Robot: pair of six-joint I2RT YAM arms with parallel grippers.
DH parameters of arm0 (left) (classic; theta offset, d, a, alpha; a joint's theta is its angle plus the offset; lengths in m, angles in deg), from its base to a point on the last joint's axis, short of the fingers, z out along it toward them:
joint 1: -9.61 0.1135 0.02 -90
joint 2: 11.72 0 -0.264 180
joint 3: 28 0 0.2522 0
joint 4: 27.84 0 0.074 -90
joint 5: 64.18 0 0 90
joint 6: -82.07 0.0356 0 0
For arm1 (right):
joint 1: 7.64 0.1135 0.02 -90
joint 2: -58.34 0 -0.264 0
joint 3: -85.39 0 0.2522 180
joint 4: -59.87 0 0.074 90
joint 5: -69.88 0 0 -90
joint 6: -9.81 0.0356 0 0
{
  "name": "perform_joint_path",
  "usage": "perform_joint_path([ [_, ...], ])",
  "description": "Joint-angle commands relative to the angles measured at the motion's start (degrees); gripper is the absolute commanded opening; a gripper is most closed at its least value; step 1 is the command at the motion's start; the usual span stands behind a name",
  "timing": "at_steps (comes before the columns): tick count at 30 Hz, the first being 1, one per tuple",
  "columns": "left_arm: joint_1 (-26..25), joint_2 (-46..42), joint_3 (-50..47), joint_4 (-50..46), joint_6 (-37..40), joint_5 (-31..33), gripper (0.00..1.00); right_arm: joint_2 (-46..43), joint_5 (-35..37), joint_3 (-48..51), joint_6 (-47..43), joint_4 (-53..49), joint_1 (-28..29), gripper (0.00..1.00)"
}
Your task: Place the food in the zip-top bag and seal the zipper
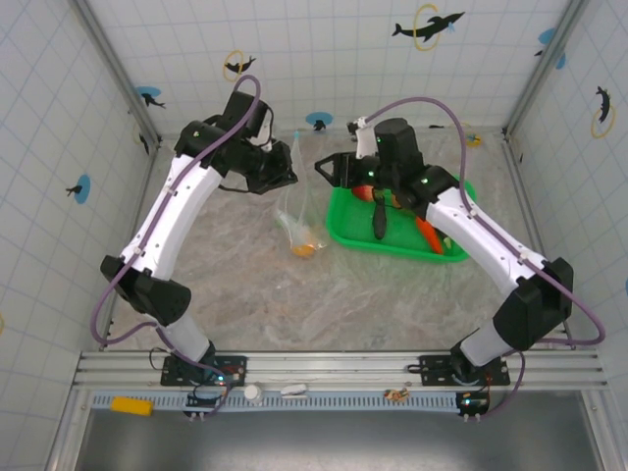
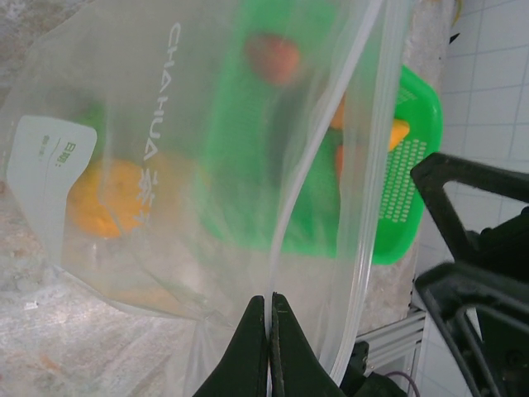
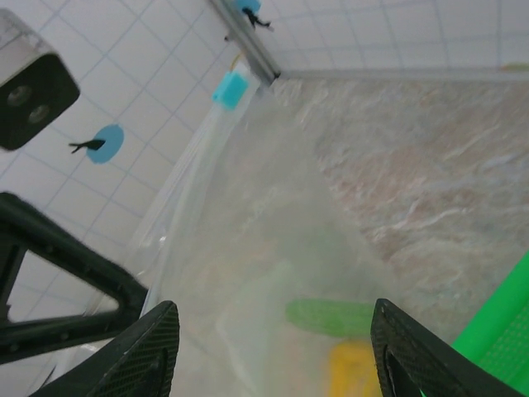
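**Bagging toy food: a start made, zipper not yet sealed**

Looking from above, the left claw (image 1: 285, 180) pinches the upper edge of the bag (image 1: 297, 211), which is held up off the table (image 1: 245, 294). The bag's long axis runs roughly 12 to 6 o'clock, held end toward 12 and weighted bottom toward 6. A citrus (image 1: 304, 247) sits in that bottom. The right claw (image 1: 327, 167) hovers just beside the bag at its 3 o'clock, jaws wide and holding nothing. At 3 o'clock from the bag, the green basket (image 1: 343, 231) holds the carrot (image 1: 429, 235), the eggplant (image 1: 379, 221) and a red piece, likely the strawberry (image 1: 363, 192).

From the left wrist, the left claw (image 2: 269, 302) is closed tight on the bag (image 2: 165, 99) at its rim. The zipper (image 2: 331, 124) climbs from the claw at 6 o'clock toward 1 o'clock. The citrus (image 2: 107, 198) shows through the plastic at 9 o'clock.

From the right wrist, the right claw (image 3: 273, 306) is spread wide, facing the bag (image 3: 248, 207). The cucumber (image 3: 331, 314) lies inside, long axis 9 to 3, with the citrus (image 3: 355, 368) below it.

My judgement: two pieces are bagged, at least three wait in the basket, and the sealing is all left to do.
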Motion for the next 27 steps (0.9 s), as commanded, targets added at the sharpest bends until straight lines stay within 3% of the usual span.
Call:
perform_joint_path([
  [1, -0.85, -0.37, -1.05, 0.52, -0.78, 0.02, 0.0, 0.84, -4.88, -5.54, 2.05, -3.92, 0.92, 0.63],
  [11, -1.24, -2.12, -4.63, 6.26, -3.95, -1.54, 0.0, 4.96, -2.78, -13.2, -2.69, -14.15, 3.67, 0.63],
  [20, -1.26, -1.98, -1.41, 6.58, -5.14, -3.03, 0.0, 8.57, 6.32, -18.2, -6.24, -22.68, 4.65, 0.54],
  [27, -0.63, -0.13, 4.96, -1.49, -2.08, 0.94, 0.0, 9.09, 8.78, -20.14, -4.64, -23.63, 3.04, 0.17],
])
